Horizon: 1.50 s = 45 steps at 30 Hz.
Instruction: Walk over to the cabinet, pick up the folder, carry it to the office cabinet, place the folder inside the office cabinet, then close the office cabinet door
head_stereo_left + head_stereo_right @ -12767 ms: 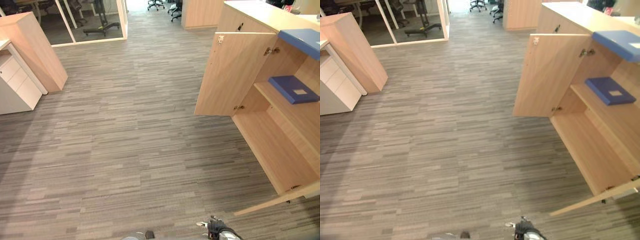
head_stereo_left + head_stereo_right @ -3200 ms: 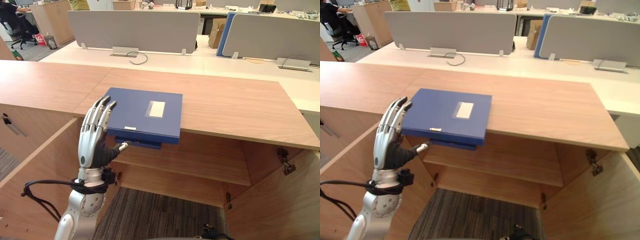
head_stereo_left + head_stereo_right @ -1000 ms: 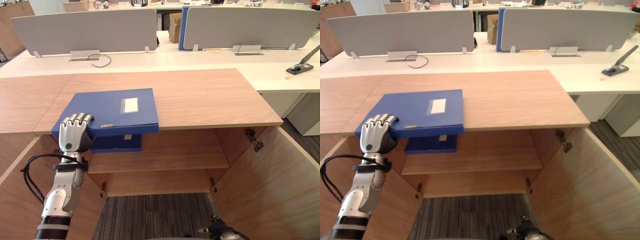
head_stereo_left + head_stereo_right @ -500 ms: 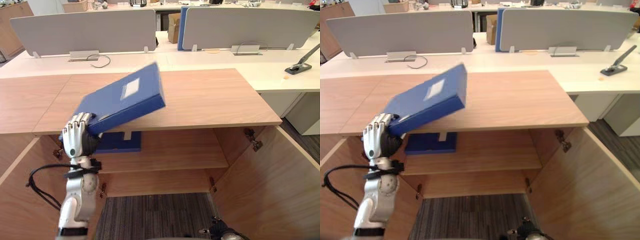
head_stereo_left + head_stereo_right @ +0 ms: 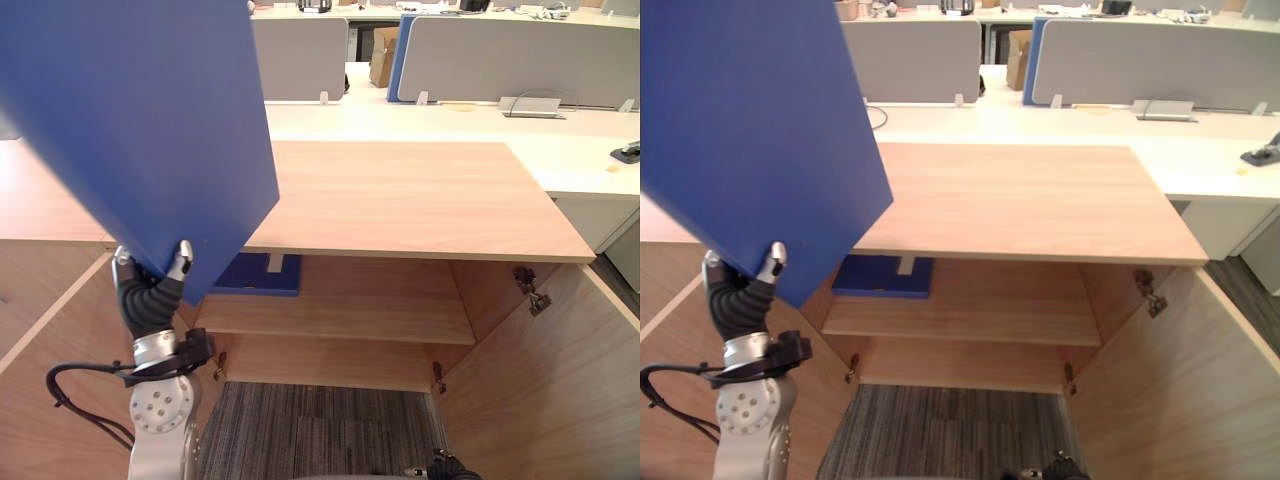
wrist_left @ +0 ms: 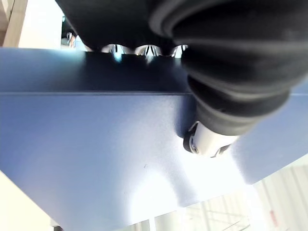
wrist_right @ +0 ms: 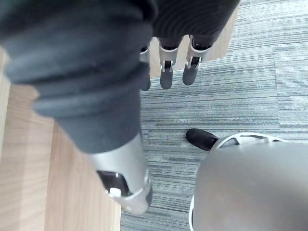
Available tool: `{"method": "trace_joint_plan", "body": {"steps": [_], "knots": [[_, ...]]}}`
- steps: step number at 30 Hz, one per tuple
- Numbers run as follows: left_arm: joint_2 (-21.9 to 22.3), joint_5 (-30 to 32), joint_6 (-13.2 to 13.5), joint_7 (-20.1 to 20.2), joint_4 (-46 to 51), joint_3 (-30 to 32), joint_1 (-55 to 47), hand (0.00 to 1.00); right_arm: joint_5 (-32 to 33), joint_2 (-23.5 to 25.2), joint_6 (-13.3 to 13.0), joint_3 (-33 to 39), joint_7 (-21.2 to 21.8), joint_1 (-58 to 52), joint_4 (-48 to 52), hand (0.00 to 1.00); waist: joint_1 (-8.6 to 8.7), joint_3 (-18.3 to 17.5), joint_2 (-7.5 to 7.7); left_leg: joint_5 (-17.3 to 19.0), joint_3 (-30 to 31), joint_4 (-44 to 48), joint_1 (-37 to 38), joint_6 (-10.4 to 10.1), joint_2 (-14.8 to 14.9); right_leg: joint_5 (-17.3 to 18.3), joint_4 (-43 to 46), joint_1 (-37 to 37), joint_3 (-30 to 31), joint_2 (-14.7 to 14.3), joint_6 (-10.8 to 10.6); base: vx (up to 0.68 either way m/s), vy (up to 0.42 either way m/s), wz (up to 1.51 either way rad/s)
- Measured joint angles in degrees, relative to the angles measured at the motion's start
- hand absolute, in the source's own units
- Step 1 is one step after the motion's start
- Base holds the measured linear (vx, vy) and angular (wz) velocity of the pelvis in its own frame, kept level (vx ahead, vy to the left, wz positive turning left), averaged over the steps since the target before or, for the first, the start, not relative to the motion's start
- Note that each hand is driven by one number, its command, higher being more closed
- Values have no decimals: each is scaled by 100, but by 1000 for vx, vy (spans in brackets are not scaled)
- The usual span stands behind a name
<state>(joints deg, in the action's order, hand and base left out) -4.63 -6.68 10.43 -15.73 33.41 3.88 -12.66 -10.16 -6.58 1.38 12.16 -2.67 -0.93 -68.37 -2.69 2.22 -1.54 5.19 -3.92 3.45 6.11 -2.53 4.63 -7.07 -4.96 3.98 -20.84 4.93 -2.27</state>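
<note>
The left hand (image 5: 146, 296) is clamped on the lower corner of the blue folder (image 5: 140, 130): its thumb (image 5: 181, 262) presses on the near face, and in the left wrist view the fingers (image 6: 129, 50) curl over the folder's edge onto the far face. The folder is held clear of the counter (image 5: 420, 200), close before the head camera and steeply tilted, almost upright, with its broad face toward the camera and its gripped corner lowest. It hangs above the left end of the counter's front edge and hides that end of the top. The cabinet (image 5: 480, 300) below the counter stands open, the left door (image 5: 50, 370) and the right door (image 5: 560, 385) both swung out toward the robot. A second folder (image 5: 258, 276), also blue, lies flat on the shelf (image 5: 345, 315) at its left end, set back from the shelf's front edge; its left part is hidden behind the held folder. Grey carpet (image 5: 310, 435) lies in front of the cabinet. Behind the counter runs a white desk (image 5: 420, 118) with grey dividers (image 5: 510, 75) along its far edge. The right hand (image 7: 166, 67) hangs low over the carpet in the right wrist view, beside a door edge, its fingers straight, apart and holding nothing.
</note>
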Motion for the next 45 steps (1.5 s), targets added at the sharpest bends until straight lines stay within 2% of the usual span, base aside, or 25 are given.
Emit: {"method": "trace_joint_plan", "body": {"steps": [1, 3, 6, 8, 13, 14, 15, 16, 17, 19, 23, 28, 32, 33, 36, 40, 41, 45], "knots": [[0, -334, 58, 117, 41, 1, 1, 100, 0, 1, 3, -2, 2, 0, 0, 0, -1, -1, 3, 0, -2, 0, -1, 0, -2, 0, 0, -2, -1, 0, 0, -2, 37, 1], [1, -1622, 244, 606, 92, -79, 7, 100, 13, 4, 4, -6, 17, 0, 1, 0, 1, -1, 12, 0, -15, -1, -2, -1, -10, 0, 0, -7, 1, 1, 0, -1, 46, -1], [26, -2676, 290, 902, 91, -383, 5, 100, 426, 32, 1, -57, 12, -2, 2, 0, -2, -21, 70, 1, -47, -6, -16, -1, -1, 0, 0, -44, 28, -5, 0, -6, 41, -5], [32, -3079, 288, 1041, 83, -505, 0, 100, 879, 107, -13, -86, -13, -13, 6, 0, -6, -63, 111, 1, -127, -8, -29, -4, 14, -7, 0, -94, 81, -22, 9, 5, 28, -17], [57, -4055, 240, 1277, -175, -717, -35, 100, 2963, 311, -297, -6, -315, -168, 380, 0, 19, -82, 141, 18, -338, -22, -12, -18, 34, -44, -1, -212, 309, -62, 36, 6, 38, -24], [67, -4189, 238, 1285, -268, -707, -94, 100, 3426, 375, -411, 76, -401, -281, 768, 0, 28, -87, 136, 21, -401, -24, -8, -22, 39, -59, -1, -252, 379, -75, 44, -5, 34, -26], [89, -4241, 234, 1286, -309, -690, -133, 100, 3613, 429, -469, 184, -429, -340, 994, 0, 37, -88, 132, 24, -443, -24, -3, -22, 43, -67, 0, -265, 412, -82, 48, -5, 32, -29], [176, -4350, 221, 1287, -365, -595, -293, 100, 4018, 572, -609, 351, -530, -474, 1608, 0, 109, -88, 130, 25, -496, -24, 16, -21, 50, -77, 0, -275, 466, -95, 56, -1, 17, -20], [220, -4378, 213, 1286, -367, -544, -365, 100, 4138, 642, -655, 425, -570, -534, 1883, 0, 143, -88, 130, 26, -518, -26, 38, -21, 54, -83, 0, -276, 499, -101, 61, 3, 25, -31], [359, -4488, 199, 1284, -367, -327, -630, 100, 4373, 914, -857, 473, -804, -821, 3154, 0, 178, -88, 127, 47, -713, -30, 154, -23, 82, -118, -2, -269, 680, -128, 87, -30, 39, -38], [458, -4511, 193, 1254, -367, -228, -840, 100, 4234, 1061, -941, 408, -1180, -1032, 4461, 0, 162, -78, 107, 97, -968, -16, 306, -29, 131, -169, -32, -228, 866, -179, 108, -75, 12, -31], [543, -4423, 142, 1215, -354, -246, -887, 100, 3301, 1057, -923, 361, -1851, -1183, 6242, 0, 164, -92, 79, 186, -1166, 109, 350, -76, 231, -158, -34, -211, 990, -262, 104, -73, -8, -20], [656, -4207, 105, 1175, -351, -419, -886, 100, 2388, 1035, -798, -163, -2064, -1307, 7668, 0, 183, -103, 16, 193, -1263, 108, 364, -152, 327, -127, -35, -257, 1038, -370, 165, -24, -36, -15], [659, -4062, 96, 1170, -351, -480, -886, 100, 2005, 1033, -757, -439, -2055, -1332, 8078, 0, 182, -118, -10, 193, -1299, 129, 350, -183, 362, -132, -35, -292, 1064, -409, 178, 9, -37, -14], [659, -3627, 45, 1170, -349, -594, -884, 100, 1544, 1033, -753, -1152, -1899, -1312, 8851, 0, 180, -129, -47, 199, -1349, 183, 304, -225, 414, -185, -33, -381, 1137, -500, 273, 30, -22, -15], [640, -3047, -36, 1189, -351, -597, -872, 100, 1551, 1018, -783, -1817, -1394, -997, 9408, 0, 192, -82, -121, 198, -1404, 180, 301, -228, 422, -204, -33, -423, 1204, -530, 295, -1, -2, -12], [607, -2893, -41, 1252, -354, -586, -849, 100, 1616, 1018, -859, -1917, -1139, -757, 9452, 0, 187, -81, -120, 199, -1415, 178, 294, -228, 414, -213, -33, -446, 1234, -533, 302, -31, 19, -10], [324, -2595, -67, 1457, -365, -585, -742, 100, 1942, 1002, -1138, -2112, -598, 121, 9602, 0, 179, -77, -114, 200, -1452, 181, 285, -225, 382, -232, -34, -475, 1295, -544, 296, -55, 18, -7]]}}
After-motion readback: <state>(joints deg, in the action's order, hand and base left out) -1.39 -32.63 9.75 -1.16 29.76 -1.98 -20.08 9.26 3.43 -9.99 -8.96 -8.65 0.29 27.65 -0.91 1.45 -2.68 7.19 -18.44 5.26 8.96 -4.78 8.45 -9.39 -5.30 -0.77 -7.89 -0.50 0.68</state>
